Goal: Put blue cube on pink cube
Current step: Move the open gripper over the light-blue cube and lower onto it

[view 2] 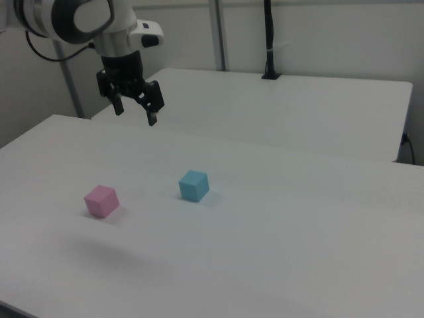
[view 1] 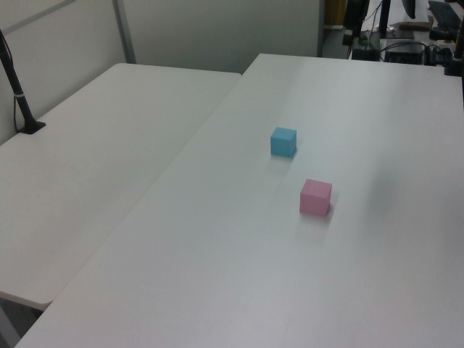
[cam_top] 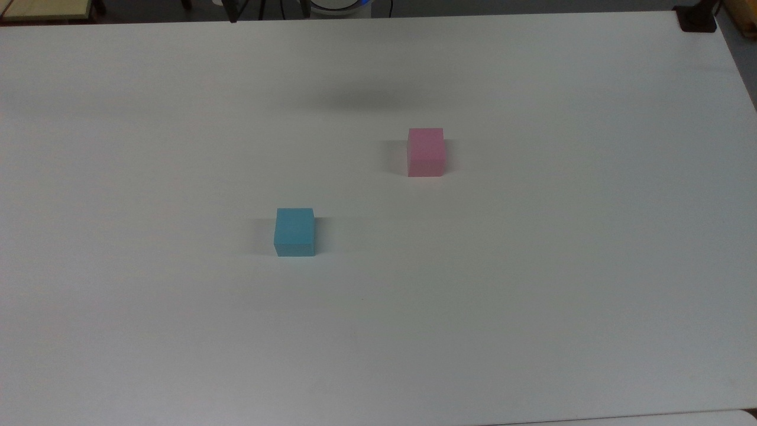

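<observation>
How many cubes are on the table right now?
2. The blue cube sits toward the top view's left and nearer the bottom edge; the pink cube sits apart from it, up and to the top view's right. Nothing on the table could hide another.

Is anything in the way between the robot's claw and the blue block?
Nothing visible is. The open gripper hangs high above the white table, and only bare tabletop surrounds the blue cube. The pink cube sits apart, off to the right view's left.

Probably a lab: bare white tables (view 1: 109, 167)
</observation>
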`<action>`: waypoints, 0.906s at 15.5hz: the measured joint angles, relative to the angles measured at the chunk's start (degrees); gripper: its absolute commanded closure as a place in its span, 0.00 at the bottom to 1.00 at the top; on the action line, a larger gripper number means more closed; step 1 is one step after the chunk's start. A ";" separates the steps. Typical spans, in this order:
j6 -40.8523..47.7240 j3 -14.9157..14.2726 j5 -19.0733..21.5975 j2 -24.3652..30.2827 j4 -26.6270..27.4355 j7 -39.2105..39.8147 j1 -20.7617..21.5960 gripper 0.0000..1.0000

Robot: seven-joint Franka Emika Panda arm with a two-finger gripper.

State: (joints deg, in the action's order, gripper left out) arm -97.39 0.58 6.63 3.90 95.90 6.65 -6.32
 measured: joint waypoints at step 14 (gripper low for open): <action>-21.93 0.04 -4.88 -15.78 -0.73 -6.29 5.07 0.00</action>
State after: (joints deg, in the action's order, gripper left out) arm -119.32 0.62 1.74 -11.88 95.16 0.36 -1.25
